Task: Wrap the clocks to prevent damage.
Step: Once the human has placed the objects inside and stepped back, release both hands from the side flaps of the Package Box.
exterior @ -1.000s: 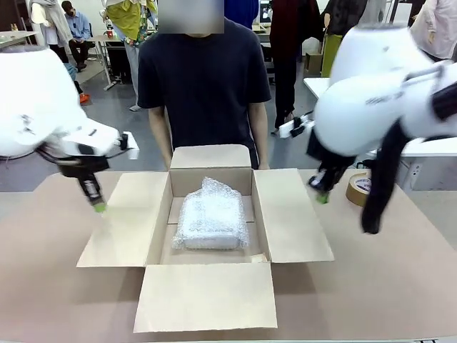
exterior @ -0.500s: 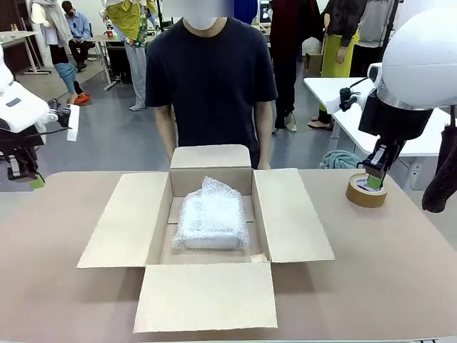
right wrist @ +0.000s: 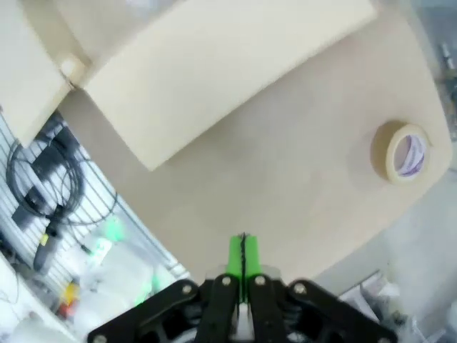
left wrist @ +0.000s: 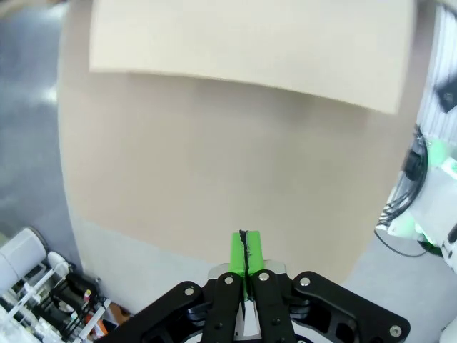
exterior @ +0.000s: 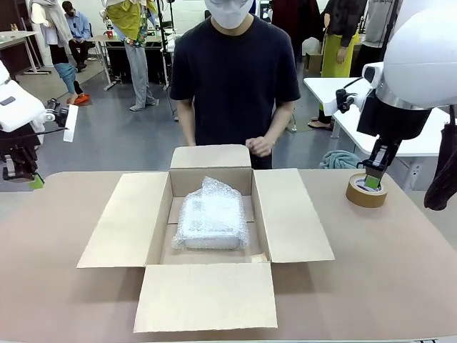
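Tabletop (exterior: pixel 385 271): wrapped bundle (exterior: pixel 212 218) lengthwise toward person (exterior: pixel 235 78)

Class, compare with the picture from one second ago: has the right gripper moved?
Yes. The right gripper went rightward, from the box flap to over the tape roll.

A brown table (exterior: pixel 400 279) fills the foreground, and behind it a grey floor (exterior: pixel 107 136) runs back through a bright, evenly lit room. A white table (exterior: pixel 318 87) stands at the right. Another table (exterior: pixel 14 36) stands at the far left, with a seated person (exterior: pixel 75 28) near it.
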`<action>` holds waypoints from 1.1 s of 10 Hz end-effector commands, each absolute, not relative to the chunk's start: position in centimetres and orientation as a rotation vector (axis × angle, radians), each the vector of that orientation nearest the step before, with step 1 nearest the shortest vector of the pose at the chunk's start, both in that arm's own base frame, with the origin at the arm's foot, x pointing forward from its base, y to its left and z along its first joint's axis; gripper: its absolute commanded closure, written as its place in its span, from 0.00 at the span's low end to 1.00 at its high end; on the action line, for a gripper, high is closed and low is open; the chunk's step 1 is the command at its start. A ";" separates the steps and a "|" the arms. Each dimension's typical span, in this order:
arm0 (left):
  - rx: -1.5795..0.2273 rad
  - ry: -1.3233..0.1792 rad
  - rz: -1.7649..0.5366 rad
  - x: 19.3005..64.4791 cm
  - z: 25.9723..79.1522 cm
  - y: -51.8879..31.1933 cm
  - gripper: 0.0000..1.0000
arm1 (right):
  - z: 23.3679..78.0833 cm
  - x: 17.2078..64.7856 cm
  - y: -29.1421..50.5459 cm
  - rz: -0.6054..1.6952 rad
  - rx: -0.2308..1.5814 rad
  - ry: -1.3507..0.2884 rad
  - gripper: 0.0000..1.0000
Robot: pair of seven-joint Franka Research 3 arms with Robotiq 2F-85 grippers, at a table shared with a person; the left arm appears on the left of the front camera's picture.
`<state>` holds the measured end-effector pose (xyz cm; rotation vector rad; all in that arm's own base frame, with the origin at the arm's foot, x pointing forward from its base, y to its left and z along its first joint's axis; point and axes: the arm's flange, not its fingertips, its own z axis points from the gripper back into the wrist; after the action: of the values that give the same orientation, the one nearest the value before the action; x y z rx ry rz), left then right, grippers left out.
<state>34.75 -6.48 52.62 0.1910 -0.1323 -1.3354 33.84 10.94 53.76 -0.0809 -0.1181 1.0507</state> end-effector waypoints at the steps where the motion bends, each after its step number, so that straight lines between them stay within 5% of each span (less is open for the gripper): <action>1: 0.180 -0.057 -1.575 34.2 55.1 -4.5 1.00 | 53.9 33.5 7.9 1.410 -0.039 -0.024 0.99; 11: 0.142 -0.046 -1.675 34.3 56.1 -3.3 1.00 | 53.0 33.4 6.9 1.500 0.005 -0.025 0.99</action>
<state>34.42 -3.28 55.92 0.1480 -0.0387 -1.6757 33.39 6.87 53.05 -0.0029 -0.0211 1.5031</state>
